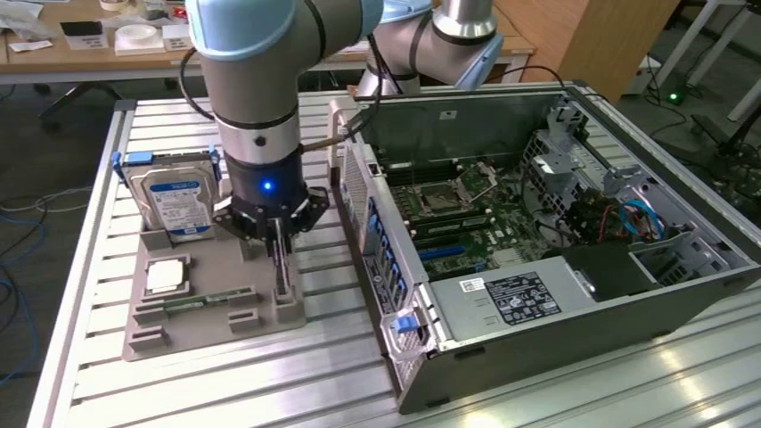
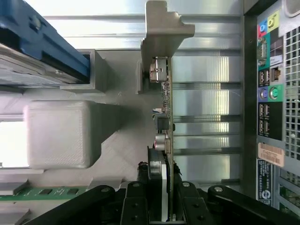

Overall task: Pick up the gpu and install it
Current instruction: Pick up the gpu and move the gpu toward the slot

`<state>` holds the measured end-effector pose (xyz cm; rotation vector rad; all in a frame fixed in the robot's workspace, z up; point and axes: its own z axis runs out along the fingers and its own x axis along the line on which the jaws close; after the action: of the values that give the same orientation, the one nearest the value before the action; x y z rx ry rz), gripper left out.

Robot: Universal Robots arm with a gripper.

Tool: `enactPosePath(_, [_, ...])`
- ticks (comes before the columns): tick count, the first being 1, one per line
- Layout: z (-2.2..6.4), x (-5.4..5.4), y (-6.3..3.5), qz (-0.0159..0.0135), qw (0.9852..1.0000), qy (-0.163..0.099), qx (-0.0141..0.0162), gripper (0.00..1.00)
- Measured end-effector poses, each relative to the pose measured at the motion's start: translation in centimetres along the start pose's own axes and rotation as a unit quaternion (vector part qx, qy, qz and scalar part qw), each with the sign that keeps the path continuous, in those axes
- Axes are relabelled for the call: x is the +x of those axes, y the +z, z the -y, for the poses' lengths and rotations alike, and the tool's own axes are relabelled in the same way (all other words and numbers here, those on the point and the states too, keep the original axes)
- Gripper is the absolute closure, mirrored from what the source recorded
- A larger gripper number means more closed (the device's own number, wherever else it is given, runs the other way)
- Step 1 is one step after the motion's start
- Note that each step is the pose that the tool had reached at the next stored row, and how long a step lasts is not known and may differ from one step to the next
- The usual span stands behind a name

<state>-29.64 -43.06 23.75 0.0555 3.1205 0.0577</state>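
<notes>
Card: thin green circuit-board gpu (image 2: 167, 93), silver end bracket, on edge in grey holder (image 2: 61, 136)
Fingers: black fingers (image 2: 133, 206) pinching gpu's both faces
Writing: illegible

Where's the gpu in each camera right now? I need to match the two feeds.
Exterior view: the gpu stands on edge in the grey holder, directly under the gripper.
Wrist view: the gpu is seen edge-on, its silver bracket at the end far from the gripper.
Shared landmark: the blue-framed hard drive.
</notes>
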Motion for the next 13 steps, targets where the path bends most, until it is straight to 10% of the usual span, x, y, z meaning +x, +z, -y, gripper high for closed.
enactPosePath(13, [-0.22, -0.1, -5.90, 0.0000, 1.0000, 0.000, -0.0003, 0.72])
